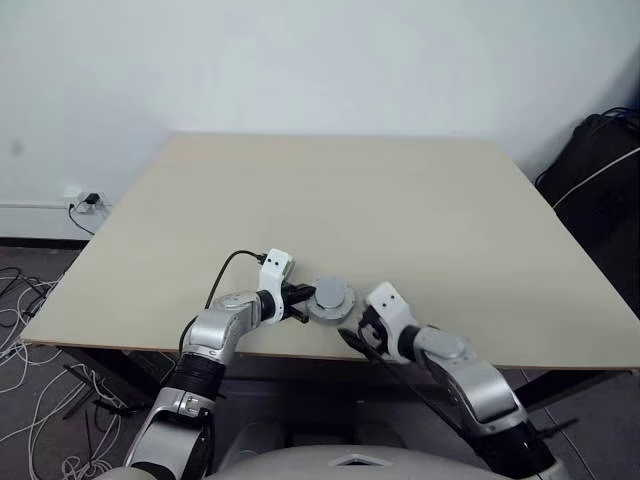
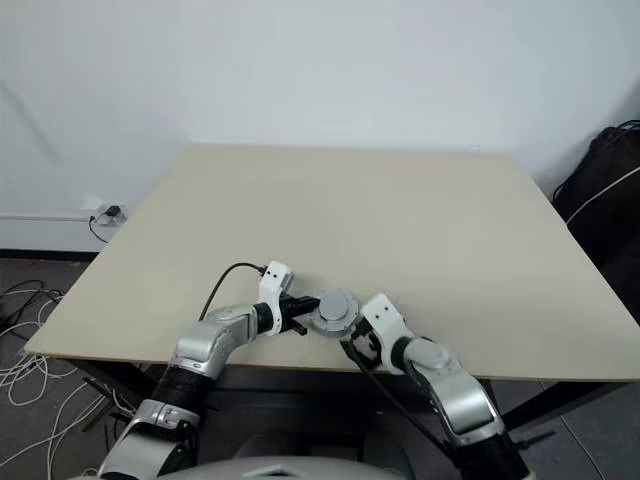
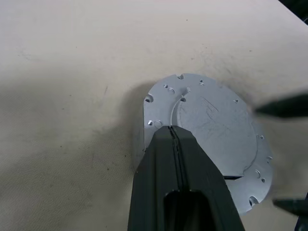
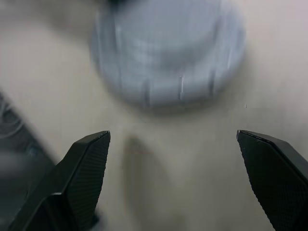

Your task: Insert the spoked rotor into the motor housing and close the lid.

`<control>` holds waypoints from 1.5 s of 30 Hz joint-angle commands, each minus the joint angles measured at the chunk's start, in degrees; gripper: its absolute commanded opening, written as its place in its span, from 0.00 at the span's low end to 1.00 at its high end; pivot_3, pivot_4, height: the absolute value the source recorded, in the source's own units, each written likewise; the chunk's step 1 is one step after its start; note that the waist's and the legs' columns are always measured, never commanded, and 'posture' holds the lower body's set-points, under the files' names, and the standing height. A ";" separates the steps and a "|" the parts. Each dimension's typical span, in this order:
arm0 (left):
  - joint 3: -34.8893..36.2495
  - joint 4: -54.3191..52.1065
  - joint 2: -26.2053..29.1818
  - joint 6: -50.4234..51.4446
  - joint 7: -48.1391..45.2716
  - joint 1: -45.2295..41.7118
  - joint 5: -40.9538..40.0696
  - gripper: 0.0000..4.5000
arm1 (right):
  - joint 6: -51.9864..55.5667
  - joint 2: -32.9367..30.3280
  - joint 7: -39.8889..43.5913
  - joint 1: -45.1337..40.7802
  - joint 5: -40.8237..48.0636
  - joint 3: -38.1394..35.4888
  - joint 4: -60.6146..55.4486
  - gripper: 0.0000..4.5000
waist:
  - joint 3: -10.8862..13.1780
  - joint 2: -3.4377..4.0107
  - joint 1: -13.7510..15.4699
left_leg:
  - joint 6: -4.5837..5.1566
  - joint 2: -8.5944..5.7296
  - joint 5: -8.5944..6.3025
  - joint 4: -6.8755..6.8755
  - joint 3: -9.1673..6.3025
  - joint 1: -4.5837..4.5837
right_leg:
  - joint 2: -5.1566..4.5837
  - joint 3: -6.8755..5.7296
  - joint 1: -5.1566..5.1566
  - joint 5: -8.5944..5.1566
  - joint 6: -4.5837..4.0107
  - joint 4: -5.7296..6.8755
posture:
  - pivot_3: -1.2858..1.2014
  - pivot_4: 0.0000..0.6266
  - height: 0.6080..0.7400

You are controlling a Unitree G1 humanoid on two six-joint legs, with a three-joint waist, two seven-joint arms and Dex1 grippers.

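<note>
The lid (image 3: 211, 139) sits flat on top of the round motor housing (image 1: 330, 300), closing it, near the front edge of the pale bench (image 1: 400, 210). The left claw (image 3: 175, 144) has its fingers pressed together, their tip resting over the lid's edge. The right claw (image 4: 173, 144) stands spread wide, just short of the housing, gripping nothing.

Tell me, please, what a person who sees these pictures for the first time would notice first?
First, the round silver-grey lid near the front edge of the pale table, closed over the parts beneath. The left hand, shut, rests at its rim, and the right hand is wide open with bare table between it and the lid.
</note>
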 commanded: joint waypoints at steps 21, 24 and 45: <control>-2.08 0.74 -0.62 1.41 -0.34 0.82 0.64 0.00 | 15.31 20.93 -12.15 -9.73 24.96 -24.09 10.53 1.00 | -0.06 0.31 0.35 | 0.07 0.00 -0.04 -0.40 -0.04 -0.07 | -0.01 0.01 -0.03 0.16 0.21 -0.49 | 0.52 0.00 1.00; -2.02 0.79 -0.62 1.39 -0.29 0.86 0.61 0.00 | 17.31 21.39 -10.40 -9.61 27.25 -23.42 11.41 1.00 | -0.06 0.31 0.34 | 0.07 0.00 -0.04 -0.40 -0.03 -0.07 | -0.01 0.00 -0.03 0.16 0.21 -0.49 | 0.52 0.00 1.00; -2.42 0.72 -0.47 1.23 -0.48 0.76 0.50 0.00 | 23.72 29.46 -11.74 -12.45 42.71 -36.28 23.08 1.00 | -0.13 0.38 -0.66 | 0.05 0.02 -0.06 -0.47 -0.03 0.00 | 0.00 0.02 -0.01 0.16 0.22 -0.50 | 0.52 0.00 1.00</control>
